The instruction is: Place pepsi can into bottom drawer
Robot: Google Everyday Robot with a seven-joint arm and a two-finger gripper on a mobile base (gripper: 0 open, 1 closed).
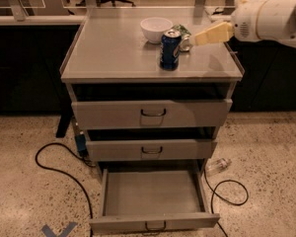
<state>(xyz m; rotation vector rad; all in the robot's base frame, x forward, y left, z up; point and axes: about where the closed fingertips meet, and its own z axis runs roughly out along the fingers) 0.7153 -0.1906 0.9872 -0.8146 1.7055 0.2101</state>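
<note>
The pepsi can (pixel 169 50), dark blue with a silver top, stands upright on the grey cabinet top (pixel 113 48), a little right of its middle. My gripper (pixel 197 39), cream-coloured, reaches in from the right on the white arm (pixel 271 18) and hovers just right of the can, at about the height of its top, apart from it. The bottom drawer (pixel 153 194) is pulled far out and its tray holds nothing. The two upper drawers stand slightly out.
A white bowl (pixel 156 29) stands behind the can, with a green can (pixel 182 33) lying beside it, close to my gripper. Black cables (pixel 59 169) loop on the speckled floor on both sides. A clear plastic bottle (pixel 217 165) lies on the floor at right.
</note>
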